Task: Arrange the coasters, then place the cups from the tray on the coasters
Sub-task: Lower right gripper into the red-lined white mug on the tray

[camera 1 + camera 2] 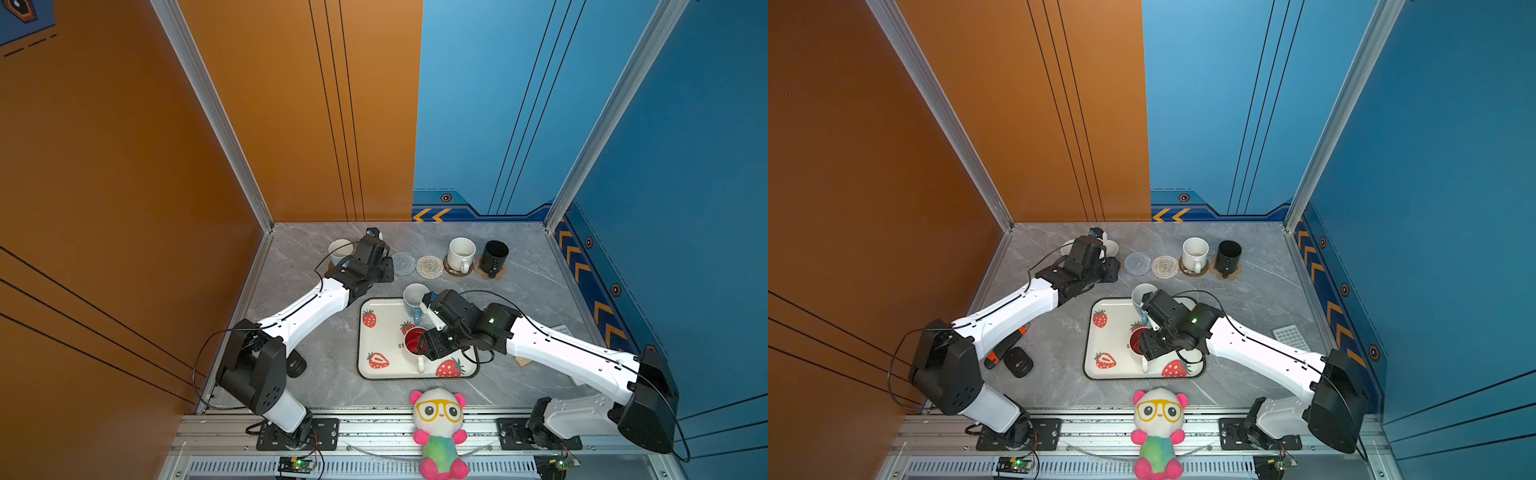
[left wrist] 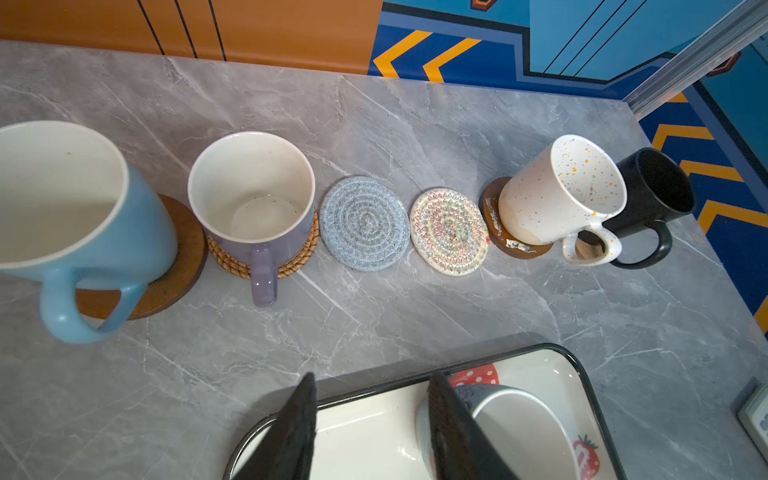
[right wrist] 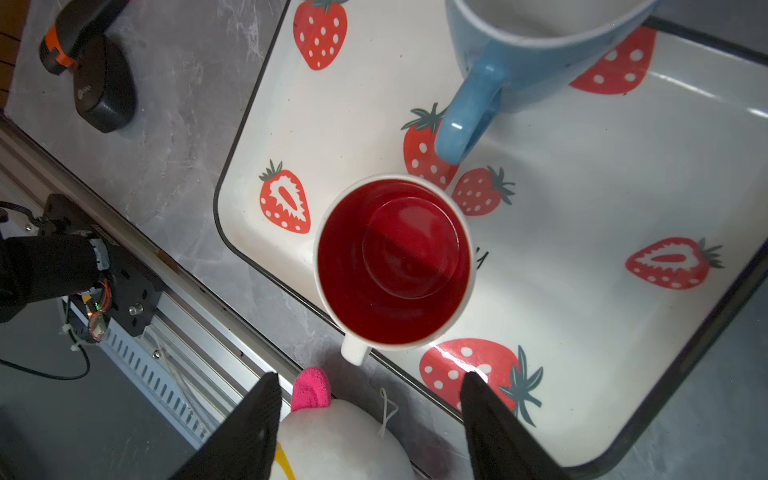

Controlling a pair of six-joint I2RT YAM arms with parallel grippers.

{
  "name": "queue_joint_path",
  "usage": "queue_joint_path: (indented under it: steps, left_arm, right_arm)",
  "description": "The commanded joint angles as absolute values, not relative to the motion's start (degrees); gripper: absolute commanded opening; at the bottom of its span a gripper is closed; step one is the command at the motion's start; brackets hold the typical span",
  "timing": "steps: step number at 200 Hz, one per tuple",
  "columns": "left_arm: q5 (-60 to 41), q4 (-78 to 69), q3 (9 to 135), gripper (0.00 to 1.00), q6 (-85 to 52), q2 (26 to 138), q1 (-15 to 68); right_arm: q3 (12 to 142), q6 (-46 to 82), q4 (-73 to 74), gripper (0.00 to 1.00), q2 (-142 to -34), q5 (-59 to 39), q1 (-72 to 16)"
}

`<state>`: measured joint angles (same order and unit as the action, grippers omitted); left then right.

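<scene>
Right claw [image 3: 370, 376] wide, left claw [image 2: 372, 376] narrower, both empty; rattan coaster [image 2: 222, 257] under lavender mug [image 2: 253, 199] clear only from left wrist.

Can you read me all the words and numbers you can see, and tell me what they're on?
"st": on the tray; the rest of the word is hidden behind the red-inside mug.
Round mark on the black gadget: too small to read.
Keys on the calculator: too blurred to read.

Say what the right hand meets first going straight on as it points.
Most likely the white mug with red inside, upright on the strawberry tray below the right hand; depth is unclear.
</scene>
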<state>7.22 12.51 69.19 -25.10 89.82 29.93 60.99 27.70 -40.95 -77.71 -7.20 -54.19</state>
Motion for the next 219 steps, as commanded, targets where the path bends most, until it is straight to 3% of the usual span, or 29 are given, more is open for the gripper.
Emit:
queue_joint_path:
  steps: [1,80,143,219]
  left_arm:
    - [6.34,11.33,67.81,0.45,-25.92,88.48,28.99]
    - [5.89,11.28,66.76,0.46,-26.01,87.53,28.54]
    - [5.71,11.25,66.56,0.46,-26.07,87.50,28.39]
    - [5.12,11.30,66.32,0.46,-26.28,87.62,28.04]
  right_arm:
    - [60.60,28.74,-42.53,0.69,-79.63,-5.60,-55.90]
    - [59.58,31.81,-40.32,0.67,-84.78,-4.17,-59.21]
    - [58.85,35.11,-39.67,0.51,-88.08,-2.89,-59.68]
    - [58.70,38.91,-37.62,0.39,-89.38,-0.44,-60.09]
